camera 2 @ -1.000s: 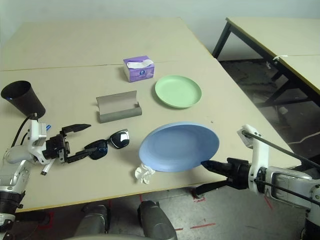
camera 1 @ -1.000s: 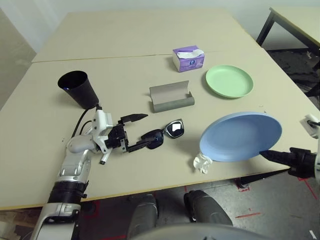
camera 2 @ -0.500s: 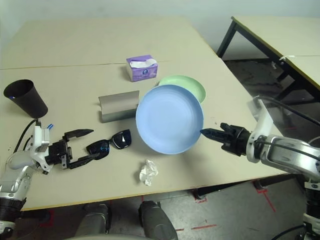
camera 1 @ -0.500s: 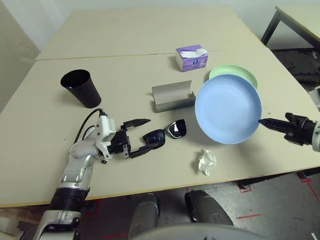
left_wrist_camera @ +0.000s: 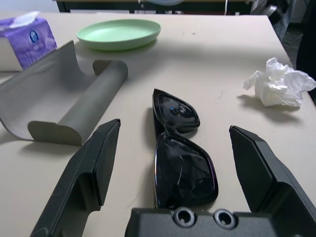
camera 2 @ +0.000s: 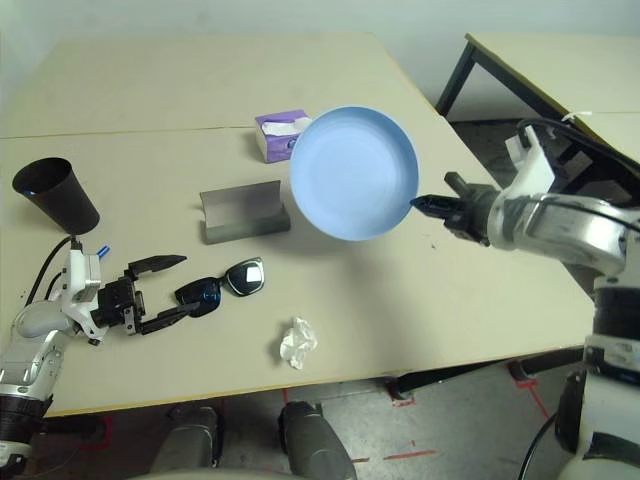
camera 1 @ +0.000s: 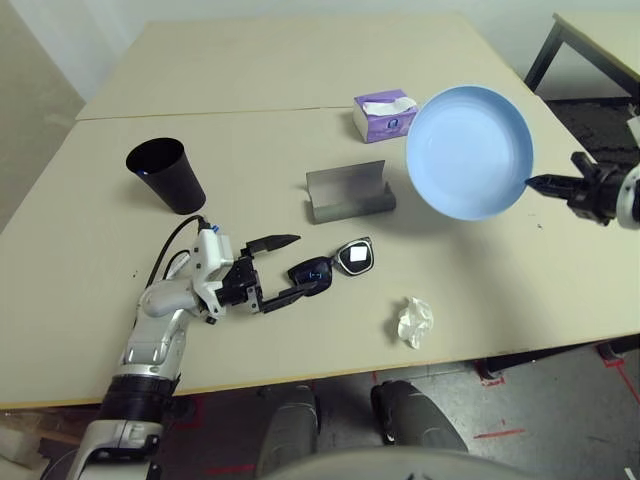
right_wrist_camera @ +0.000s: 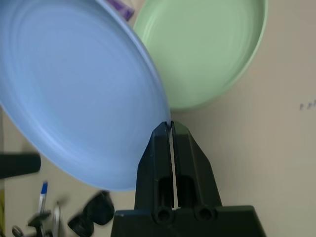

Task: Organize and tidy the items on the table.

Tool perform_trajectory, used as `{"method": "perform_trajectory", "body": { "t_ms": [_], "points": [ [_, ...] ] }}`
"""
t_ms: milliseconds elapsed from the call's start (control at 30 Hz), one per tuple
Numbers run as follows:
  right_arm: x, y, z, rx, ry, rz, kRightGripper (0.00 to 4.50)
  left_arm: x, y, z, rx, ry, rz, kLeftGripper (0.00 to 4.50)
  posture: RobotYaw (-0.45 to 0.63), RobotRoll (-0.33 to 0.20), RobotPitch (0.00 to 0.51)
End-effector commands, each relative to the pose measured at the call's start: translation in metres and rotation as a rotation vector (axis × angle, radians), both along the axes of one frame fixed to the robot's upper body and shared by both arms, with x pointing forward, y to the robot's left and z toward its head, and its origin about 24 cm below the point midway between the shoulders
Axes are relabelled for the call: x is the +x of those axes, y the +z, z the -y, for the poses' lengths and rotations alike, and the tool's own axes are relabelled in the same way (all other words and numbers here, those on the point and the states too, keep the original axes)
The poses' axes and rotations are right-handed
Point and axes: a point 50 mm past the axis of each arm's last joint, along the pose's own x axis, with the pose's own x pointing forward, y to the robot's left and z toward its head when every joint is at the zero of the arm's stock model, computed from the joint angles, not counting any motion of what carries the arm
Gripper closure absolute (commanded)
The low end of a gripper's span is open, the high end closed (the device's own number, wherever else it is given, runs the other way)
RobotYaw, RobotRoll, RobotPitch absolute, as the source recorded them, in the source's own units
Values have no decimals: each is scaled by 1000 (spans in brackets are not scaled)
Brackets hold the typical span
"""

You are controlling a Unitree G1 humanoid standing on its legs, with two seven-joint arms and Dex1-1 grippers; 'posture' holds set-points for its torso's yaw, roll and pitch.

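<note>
My right gripper [camera 2: 420,203] is shut on the rim of the light-blue plate [camera 1: 470,152], which hangs tilted in the air at the back right, above the light-green plate [right_wrist_camera: 212,49]. At the front left my left gripper [camera 1: 293,266] stands open a little above the table [camera 1: 250,60], with its fingers on either side of one end of the black sunglasses [left_wrist_camera: 180,163]. The grey glasses case [camera 1: 347,192] lies open behind the sunglasses. A crumpled tissue [camera 1: 413,321] rests near the front edge. The black cup [camera 1: 165,176] stands at the left. A blue-capped marker [right_wrist_camera: 43,195] lies beside the left arm.
A purple tissue box [camera 1: 385,115] stands behind the glasses case, close to the raised plate. A dark-legged table [camera 2: 470,60] stands off to the right. The table's front edge runs just in front of the tissue and under my left forearm.
My right gripper has carried the blue plate up and back, from the front right edge to above the green plate. The left gripper has stayed open by the sunglasses.
</note>
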Motion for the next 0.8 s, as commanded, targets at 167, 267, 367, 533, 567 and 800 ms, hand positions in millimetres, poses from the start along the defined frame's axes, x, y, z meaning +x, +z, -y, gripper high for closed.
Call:
{"method": "perform_trajectory", "body": {
  "t_ms": [167,267,367,533,567,800],
  "points": [
    [36,-7,6,-95,-78,-30,4470,-4,-7,5,-8,4,-12,0,-100,0,131],
    [44,-13,10,-133,-95,-27,4470,-6,-8,6,-12,13,-9,0,-92,0,132],
    [46,-21,17,-188,-113,-29,4470,-10,-9,5,-12,23,-11,0,-76,0,137],
    [47,-32,24,-247,-135,-31,4470,-14,-9,5,-14,32,-16,0,-70,0,142],
    [48,-34,25,-250,-141,-28,4470,-15,-9,6,-14,32,-17,0,-72,0,143],
    [52,-38,25,-255,-172,-2,4470,-17,-10,9,-12,20,-24,0,-84,0,147]
  ]
}}
